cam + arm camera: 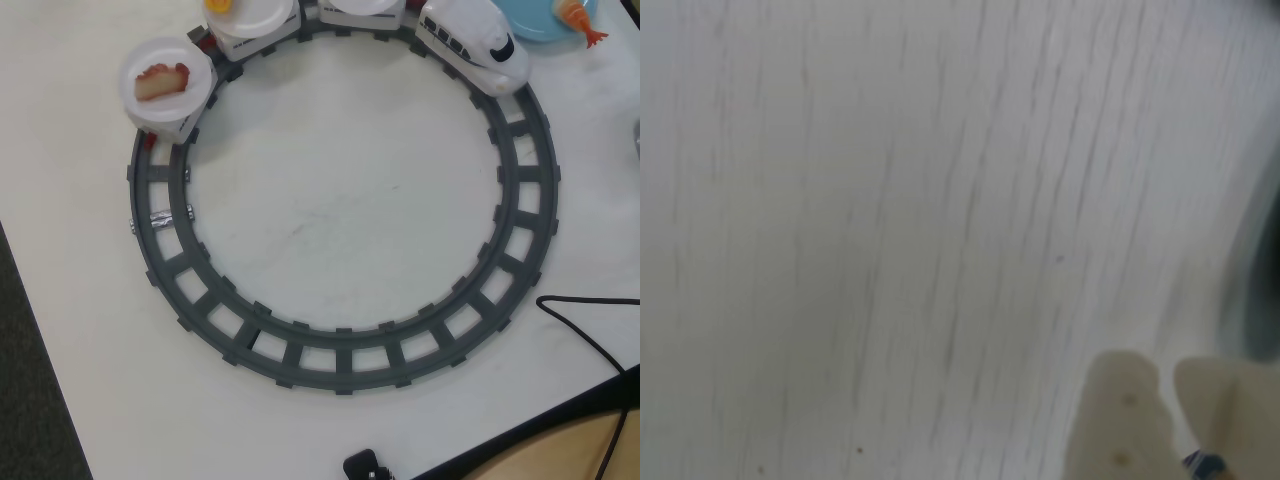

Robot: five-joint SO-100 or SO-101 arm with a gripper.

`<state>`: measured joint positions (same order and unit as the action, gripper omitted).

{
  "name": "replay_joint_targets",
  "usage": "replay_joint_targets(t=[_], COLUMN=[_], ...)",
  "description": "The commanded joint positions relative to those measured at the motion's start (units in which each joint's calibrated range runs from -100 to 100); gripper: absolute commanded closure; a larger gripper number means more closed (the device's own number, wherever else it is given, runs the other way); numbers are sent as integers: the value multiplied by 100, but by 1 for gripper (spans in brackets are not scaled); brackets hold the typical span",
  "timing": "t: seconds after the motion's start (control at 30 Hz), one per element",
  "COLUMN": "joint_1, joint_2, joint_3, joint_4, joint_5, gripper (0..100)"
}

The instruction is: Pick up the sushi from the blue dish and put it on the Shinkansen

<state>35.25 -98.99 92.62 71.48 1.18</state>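
Mostly table fills the wrist view; sushi (578, 18) sits on the blue dish (532, 22).

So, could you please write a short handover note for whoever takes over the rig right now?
Tool: only seen in the wrist view, blurred, over bare white table; nothing visibly held, open or shut unclear.
Sushi: on the blue dish, top right of the overhead view, beside the Shinkansen.
Train: on the grey track, nose car at upper right; the rear plate carries a red-and-white piece.
Done: nothing yet.
Left: grasp the sushi, place it on a train plate.
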Motion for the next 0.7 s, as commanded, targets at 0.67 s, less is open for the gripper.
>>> replay_joint_targets(t=[0.67], joint_1=[-74], joint_2=[49], joint_3=[11], joint_4=[156], joint_5=[29], gripper=[98])
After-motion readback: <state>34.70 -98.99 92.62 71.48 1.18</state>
